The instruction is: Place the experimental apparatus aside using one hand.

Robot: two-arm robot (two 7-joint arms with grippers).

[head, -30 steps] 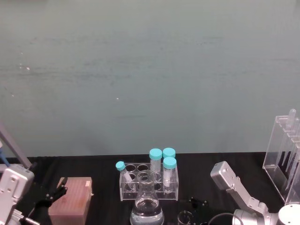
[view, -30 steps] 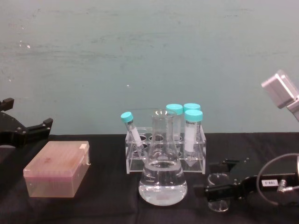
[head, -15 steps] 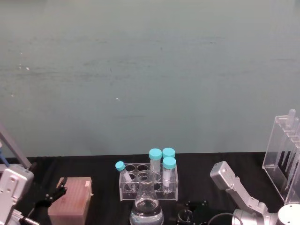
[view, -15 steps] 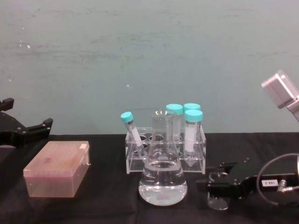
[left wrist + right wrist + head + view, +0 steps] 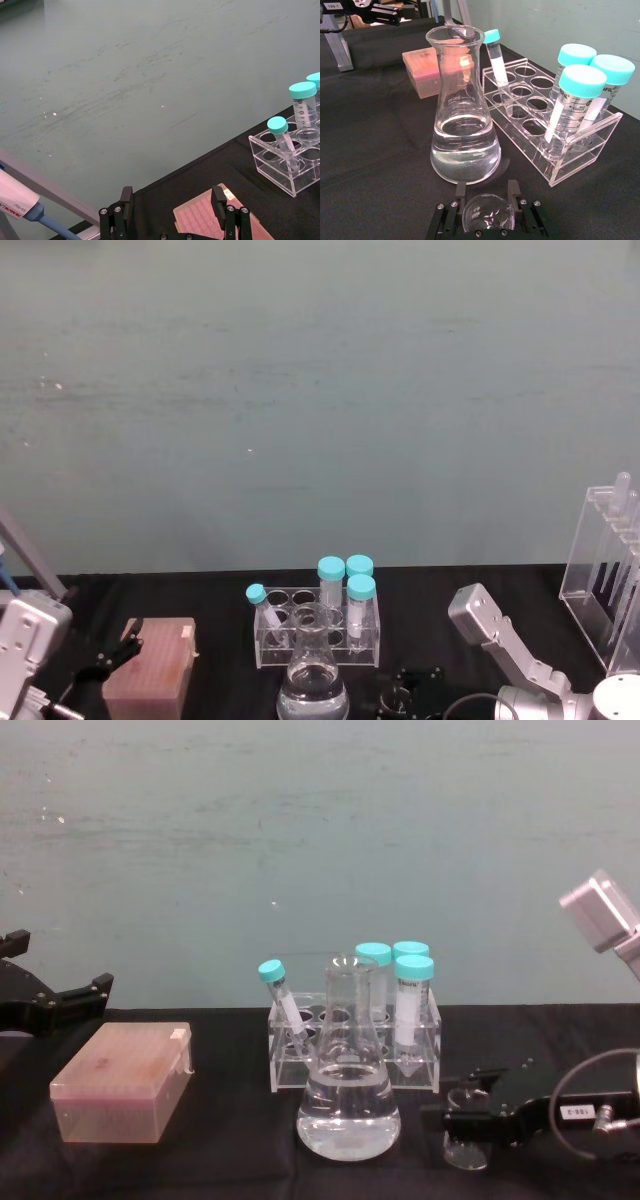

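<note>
The clear glass conical flask [image 5: 348, 1105] is gleaming, smooth and glossy. Under it the black cloth table cover [image 5: 375, 145] is lying matt. Behind the flask the low clear acrylic rack [image 5: 582, 161] is shining, its teal plastic caps [image 5: 582, 80] looking dull. Left of the flask the pinkish translucent plastic box [image 5: 120, 1085] is looking frosted. Right of it the small clear glass beaker [image 5: 488, 215] is glinting between the matt black fingers [image 5: 460, 190] of the right gripper [image 5: 486, 191].

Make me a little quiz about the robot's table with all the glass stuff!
1. True or false: the right gripper has its fingers around the small beaker.
2. How many teal-capped tubes are in the low rack? A) two B) four C) six
3. Which gripper hangs open near the pinkish box?

Key: 1 true. 2 B. 3 the left gripper.
</note>
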